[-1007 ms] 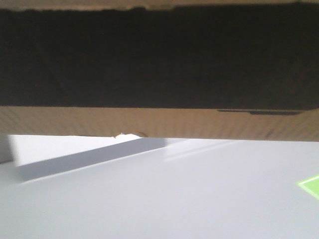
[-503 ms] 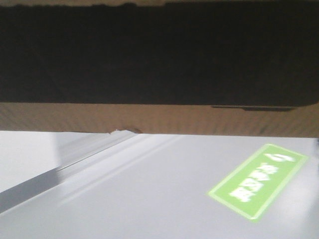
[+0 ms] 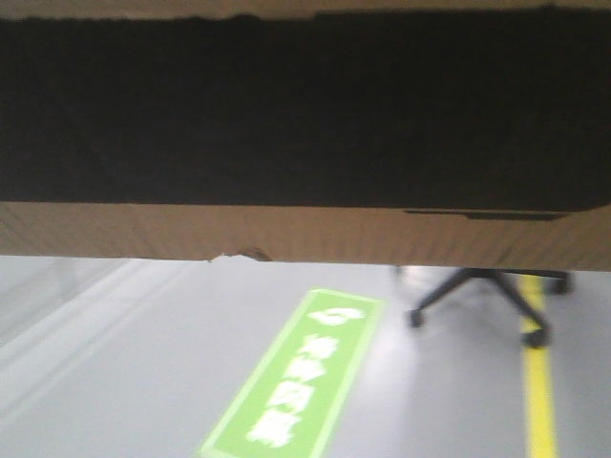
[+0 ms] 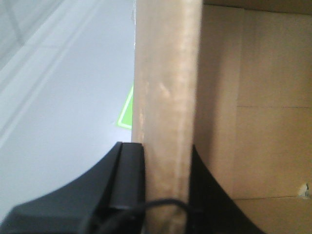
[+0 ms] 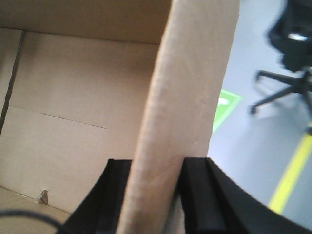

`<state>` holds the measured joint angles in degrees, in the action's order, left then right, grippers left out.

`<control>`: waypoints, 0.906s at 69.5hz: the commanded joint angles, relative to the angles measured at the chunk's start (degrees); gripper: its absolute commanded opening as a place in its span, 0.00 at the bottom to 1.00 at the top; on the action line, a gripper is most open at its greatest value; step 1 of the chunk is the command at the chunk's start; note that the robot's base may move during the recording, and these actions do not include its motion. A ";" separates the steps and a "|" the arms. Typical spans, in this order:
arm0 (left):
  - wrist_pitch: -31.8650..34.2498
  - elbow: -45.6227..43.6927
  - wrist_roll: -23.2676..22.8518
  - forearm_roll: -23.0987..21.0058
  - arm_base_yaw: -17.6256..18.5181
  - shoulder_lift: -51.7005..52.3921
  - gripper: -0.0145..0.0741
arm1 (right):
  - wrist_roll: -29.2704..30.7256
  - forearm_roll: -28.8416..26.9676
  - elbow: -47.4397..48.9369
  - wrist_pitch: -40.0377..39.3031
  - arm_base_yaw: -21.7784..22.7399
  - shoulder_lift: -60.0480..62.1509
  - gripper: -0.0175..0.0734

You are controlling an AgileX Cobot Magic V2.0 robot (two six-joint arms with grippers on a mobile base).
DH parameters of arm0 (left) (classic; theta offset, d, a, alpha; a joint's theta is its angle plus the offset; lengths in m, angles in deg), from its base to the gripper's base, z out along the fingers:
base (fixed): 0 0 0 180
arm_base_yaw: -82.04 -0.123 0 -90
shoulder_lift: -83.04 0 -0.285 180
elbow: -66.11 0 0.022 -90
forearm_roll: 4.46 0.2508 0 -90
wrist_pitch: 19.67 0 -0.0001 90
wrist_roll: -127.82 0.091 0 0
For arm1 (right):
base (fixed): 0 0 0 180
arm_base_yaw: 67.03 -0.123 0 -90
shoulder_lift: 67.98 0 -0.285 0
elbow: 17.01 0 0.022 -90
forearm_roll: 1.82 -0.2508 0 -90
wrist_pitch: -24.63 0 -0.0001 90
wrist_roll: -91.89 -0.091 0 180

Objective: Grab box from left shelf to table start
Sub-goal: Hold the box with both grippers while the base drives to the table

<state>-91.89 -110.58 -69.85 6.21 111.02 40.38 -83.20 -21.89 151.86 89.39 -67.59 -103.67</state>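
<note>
Filling the front view's upper half, the box [image 3: 305, 234] is held up, its walls clamped by the left end effector [image 4: 165, 168] and the right end effector [image 5: 155, 178]. White characters on a green floor sign [image 3: 296, 377], at 6 o'clock, are blurred beyond reading.

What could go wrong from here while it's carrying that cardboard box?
1. The left fingers and right fingers each pinch just one thin wall of the box, so the cardboard might flex or slip out.
2. The box covers the upper half of the front view, so obstacles could be missed. An office chair stands ahead to the right and might get bumped.
</note>
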 commanded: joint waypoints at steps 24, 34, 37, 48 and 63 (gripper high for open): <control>-2.48 -2.12 -1.11 -1.46 0.22 -0.06 0.06 | 1.15 -0.48 1.67 -5.41 0.17 -0.70 0.26; -2.48 -2.12 -1.11 -1.46 0.22 -0.06 0.06 | 1.15 -0.48 1.67 -5.41 0.17 -0.70 0.26; -2.48 -2.12 -1.11 -1.46 0.22 -0.06 0.06 | 1.15 -0.48 1.67 -5.41 0.17 -0.70 0.26; -2.48 -2.12 -1.11 -1.46 0.22 -0.06 0.06 | 1.15 -0.48 1.67 -5.29 0.17 -0.70 0.26; -2.48 -2.12 -1.11 -1.46 0.22 -0.06 0.06 | 1.15 -0.48 1.67 -5.29 0.17 -0.70 0.26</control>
<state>-91.89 -110.58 -69.85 6.21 111.02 40.38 -83.20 -21.89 151.86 89.52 -67.59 -103.67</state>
